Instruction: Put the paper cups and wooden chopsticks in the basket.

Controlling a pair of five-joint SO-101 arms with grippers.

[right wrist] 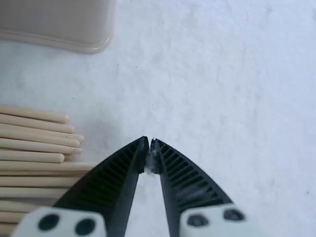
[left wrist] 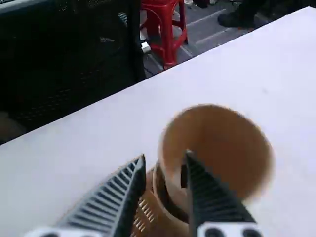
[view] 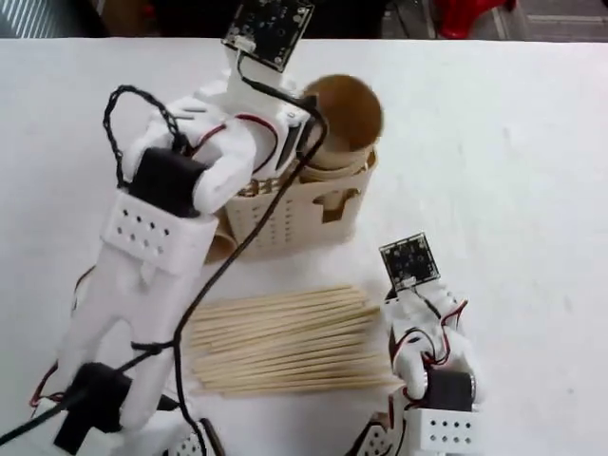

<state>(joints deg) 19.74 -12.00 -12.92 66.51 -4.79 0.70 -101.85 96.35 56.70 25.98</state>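
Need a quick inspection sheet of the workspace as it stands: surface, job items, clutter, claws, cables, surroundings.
Surface: white table.
Job's things: paper cups stacked in the basket, one more on the table left of it; wooden chopsticks piled on the table, outside it.
Clutter: nothing seen.
Claws: left claw open, astride the top cup's rim; right claw shut on nothing, over the table by the chopstick ends.
Cables: black cable off the left arm crosses the basket's front.
Surroundings: red stool on the floor beyond the table.
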